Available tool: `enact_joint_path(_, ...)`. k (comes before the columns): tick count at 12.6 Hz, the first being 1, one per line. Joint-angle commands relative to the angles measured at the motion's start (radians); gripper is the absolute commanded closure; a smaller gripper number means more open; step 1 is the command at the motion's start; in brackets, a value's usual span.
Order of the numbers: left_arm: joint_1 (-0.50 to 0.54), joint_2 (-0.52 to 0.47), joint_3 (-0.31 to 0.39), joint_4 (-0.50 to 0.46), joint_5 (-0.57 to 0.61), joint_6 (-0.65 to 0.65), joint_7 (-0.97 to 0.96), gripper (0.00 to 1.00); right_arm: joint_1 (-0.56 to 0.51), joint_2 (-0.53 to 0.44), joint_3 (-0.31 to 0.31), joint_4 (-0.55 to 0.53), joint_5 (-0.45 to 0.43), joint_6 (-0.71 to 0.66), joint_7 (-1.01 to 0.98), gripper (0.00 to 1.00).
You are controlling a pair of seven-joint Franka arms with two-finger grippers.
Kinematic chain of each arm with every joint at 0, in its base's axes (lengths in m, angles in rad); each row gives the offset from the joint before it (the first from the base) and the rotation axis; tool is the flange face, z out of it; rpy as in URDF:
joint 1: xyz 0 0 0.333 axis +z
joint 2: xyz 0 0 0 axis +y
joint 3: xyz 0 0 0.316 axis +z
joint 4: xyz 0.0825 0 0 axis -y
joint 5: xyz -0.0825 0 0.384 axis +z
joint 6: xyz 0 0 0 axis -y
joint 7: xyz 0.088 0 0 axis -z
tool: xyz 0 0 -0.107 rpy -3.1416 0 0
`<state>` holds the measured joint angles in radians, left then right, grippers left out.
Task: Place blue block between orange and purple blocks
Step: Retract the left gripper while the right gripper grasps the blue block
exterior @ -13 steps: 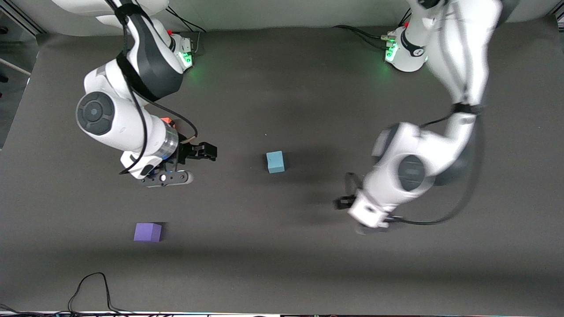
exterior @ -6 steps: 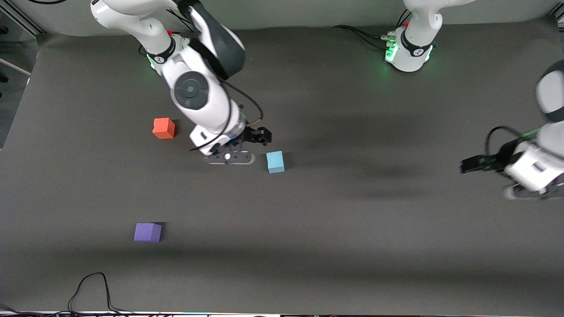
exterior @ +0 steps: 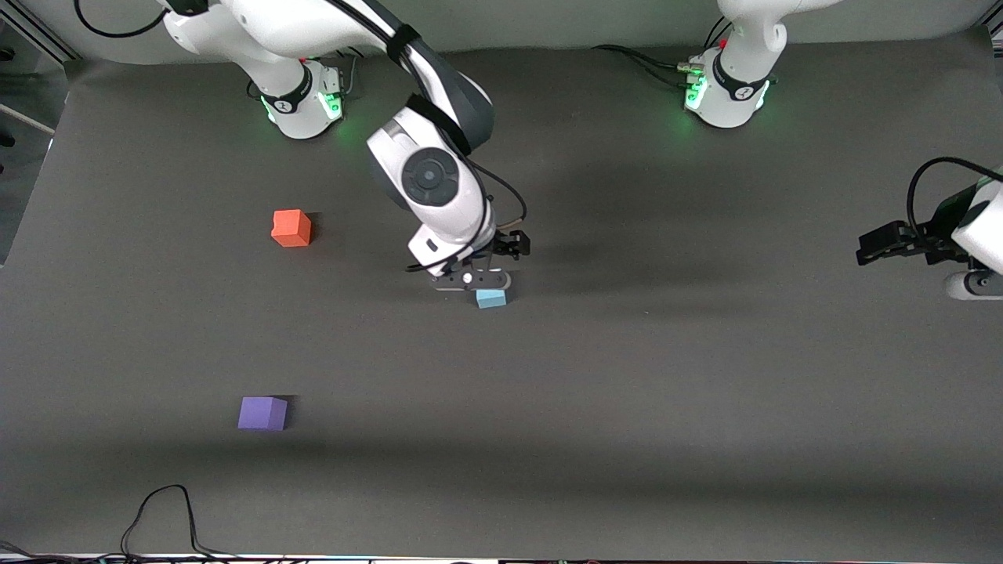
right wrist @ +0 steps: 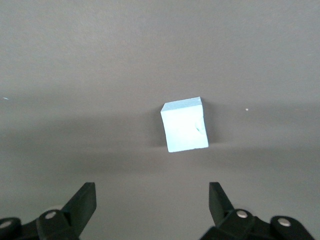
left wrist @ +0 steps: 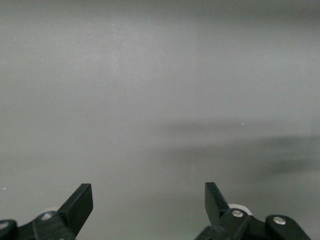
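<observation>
The pale blue block (exterior: 491, 298) lies on the dark mat near the table's middle, partly covered in the front view by my right gripper (exterior: 472, 280), which hangs over it. In the right wrist view the blue block (right wrist: 185, 125) lies ahead of the open, empty right gripper (right wrist: 152, 192), clear of the fingers. The orange block (exterior: 291, 228) sits toward the right arm's end of the table. The purple block (exterior: 262, 413) lies nearer the front camera than the orange one. My left gripper (exterior: 972, 286) waits at the left arm's end, open and empty (left wrist: 148, 192) over bare mat.
A black cable (exterior: 161, 509) loops on the mat at the front edge, nearer the camera than the purple block. The two arm bases (exterior: 302, 98) (exterior: 725, 90) with green lights stand along the back edge.
My right arm has swung from over the orange block to over the blue block. My left arm has pulled away from the middle to its own end of the table.
</observation>
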<state>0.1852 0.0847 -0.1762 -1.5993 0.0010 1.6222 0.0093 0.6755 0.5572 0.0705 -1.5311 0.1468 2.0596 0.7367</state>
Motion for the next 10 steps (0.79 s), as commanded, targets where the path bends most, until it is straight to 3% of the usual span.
enact_joint_path(1,-0.003,-0.034,0.000,-0.013,0.016,-0.013,0.015,0.00,0.019,0.047,-0.014,-0.035,-0.083,0.083,0.009,0.00)
enact_joint_path(3,-0.018,-0.037,0.015,0.001,0.007,-0.024,0.017,0.00,0.021,0.082,-0.014,-0.107,-0.111,0.205,-0.008,0.00)
enact_joint_path(5,-0.172,-0.039,0.160,0.021,-0.003,-0.022,0.017,0.00,0.022,0.150,-0.015,-0.116,-0.124,0.295,-0.008,0.00)
enact_joint_path(6,-0.206,-0.043,0.196,0.021,-0.003,-0.025,0.017,0.00,0.021,0.183,-0.015,-0.116,-0.131,0.324,-0.014,0.00)
enact_joint_path(10,-0.259,-0.059,0.236,0.015,0.013,-0.036,0.017,0.00,0.013,0.227,-0.015,-0.116,-0.153,0.373,-0.014,0.00)
